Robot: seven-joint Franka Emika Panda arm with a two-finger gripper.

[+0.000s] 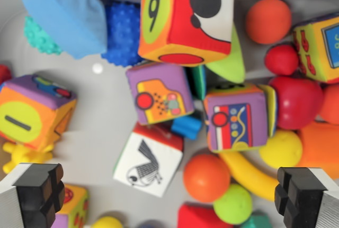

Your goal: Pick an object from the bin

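Toys crowd the grey plastic bin (106, 117), bare only at centre-left. A soft cube (183, 19) at 12 o'clock shows a 9; another (32, 111) at 9 o'clock a 1. A bird block (149, 165) sits near 6 o'clock. The gripper (169, 196) hangs wide, fingers (39, 191) holding nothing.

The gripper (167, 199) hangs wide open over the bin (100, 111), its black fingertips (39, 191) flanking a white bird block (150, 165) and orange ball (206, 178)
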